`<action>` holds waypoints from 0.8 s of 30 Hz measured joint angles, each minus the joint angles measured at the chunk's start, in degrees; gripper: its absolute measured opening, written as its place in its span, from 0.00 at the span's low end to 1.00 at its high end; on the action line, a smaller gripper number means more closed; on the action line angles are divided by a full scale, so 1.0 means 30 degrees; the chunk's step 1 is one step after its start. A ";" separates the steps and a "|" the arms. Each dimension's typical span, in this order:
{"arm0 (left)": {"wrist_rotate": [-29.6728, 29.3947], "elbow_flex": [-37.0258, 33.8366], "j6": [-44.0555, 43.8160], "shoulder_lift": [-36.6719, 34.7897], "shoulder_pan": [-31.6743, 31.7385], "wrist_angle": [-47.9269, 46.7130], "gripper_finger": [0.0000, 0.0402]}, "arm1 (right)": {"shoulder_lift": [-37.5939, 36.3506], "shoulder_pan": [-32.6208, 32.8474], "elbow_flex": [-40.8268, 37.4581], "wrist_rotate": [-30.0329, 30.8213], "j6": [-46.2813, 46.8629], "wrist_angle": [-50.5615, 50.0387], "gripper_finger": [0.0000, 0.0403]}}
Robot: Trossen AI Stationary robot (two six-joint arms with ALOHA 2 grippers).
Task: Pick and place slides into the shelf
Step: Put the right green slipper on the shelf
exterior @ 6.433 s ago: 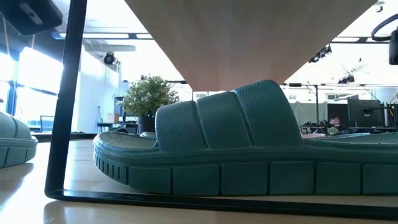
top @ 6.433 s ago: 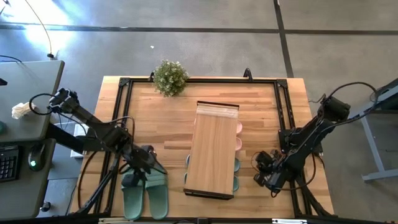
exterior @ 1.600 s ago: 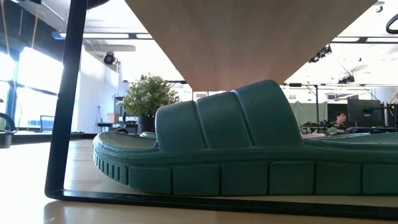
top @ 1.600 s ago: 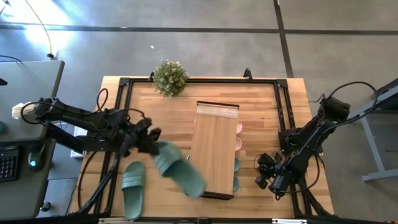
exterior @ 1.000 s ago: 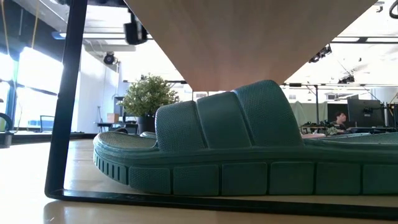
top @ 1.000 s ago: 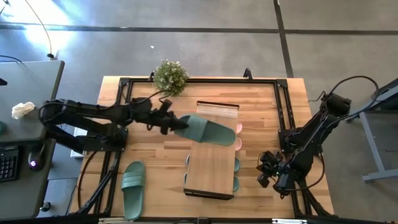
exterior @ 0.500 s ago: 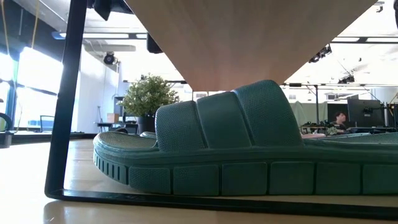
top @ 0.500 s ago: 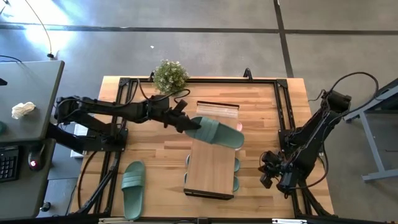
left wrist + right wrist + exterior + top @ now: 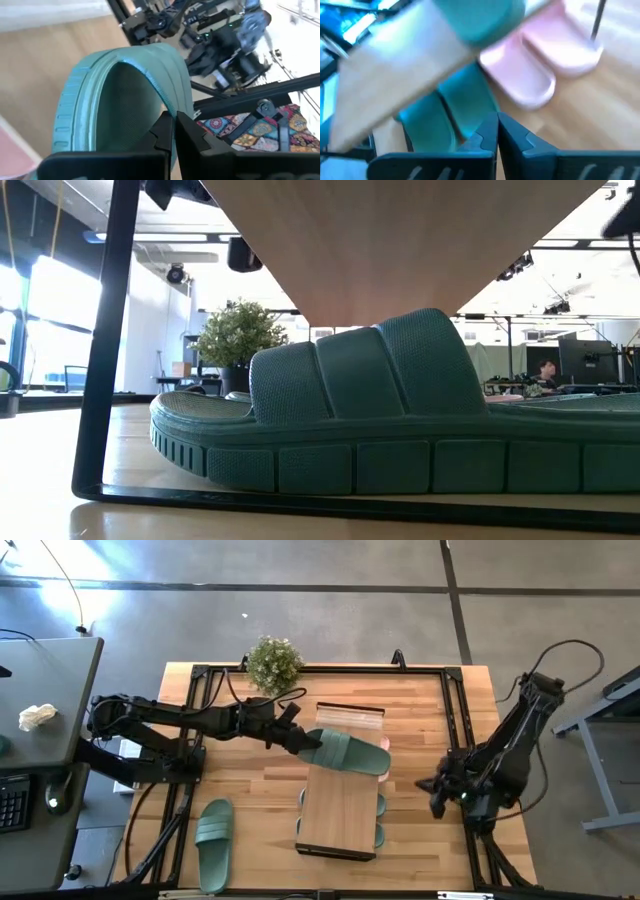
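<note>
Green slide (image 9: 345, 753) lies across the plank top of the shelf (image 9: 340, 810), pinched tight at its toe end in the left gripper (image 9: 305, 743). Its partner, the second green slide (image 9: 213, 843), rests alone on the table (image 9: 420, 710) near the front-left corner. The right gripper (image 9: 437, 794) hangs clenched and empty beside the shelf's right side.

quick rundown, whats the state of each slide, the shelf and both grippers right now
held green slide: gripped at one end, lying across the shelf top
left gripper: shut on the held green slide
loose green slide: flat on the table, left of the shelf
pink slides: stored under the shelf top
shelved green slides: stored beside the pink ones
shelf: upright mid-table
right gripper: shut, empty
</note>
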 joint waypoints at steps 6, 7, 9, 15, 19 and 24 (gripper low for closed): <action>-0.0409 0.0000 -0.0097 -0.0007 0.0000 -0.0278 0.00 | -0.2384 -0.0825 0.0822 0.0748 -0.2539 -0.1056 0.00; -0.0409 0.0000 -0.0090 0.0000 -0.0007 -0.0318 0.00 | -0.2665 -0.0974 0.0839 0.0941 -0.2934 -0.0968 0.00; -0.0409 0.0000 -0.0087 -0.0007 -0.0015 -0.0489 0.00 | -0.3145 -0.1248 0.0839 0.1051 -0.3475 -0.0898 0.00; -0.0148 -0.0007 0.0533 -0.0007 0.0000 -0.0770 0.04 | -0.3585 -0.1942 0.0839 0.0916 -0.4626 -0.0908 0.00; 0.0048 -0.0007 0.0965 -0.0007 0.0000 -0.1421 0.10 | -0.3578 -0.2155 0.0839 0.0632 -0.4765 -0.0905 0.00; 0.0098 -0.0016 0.1702 -0.0007 0.0000 -0.2039 0.20 | -0.3571 -0.2163 0.0839 0.0464 -0.4765 -0.0900 0.00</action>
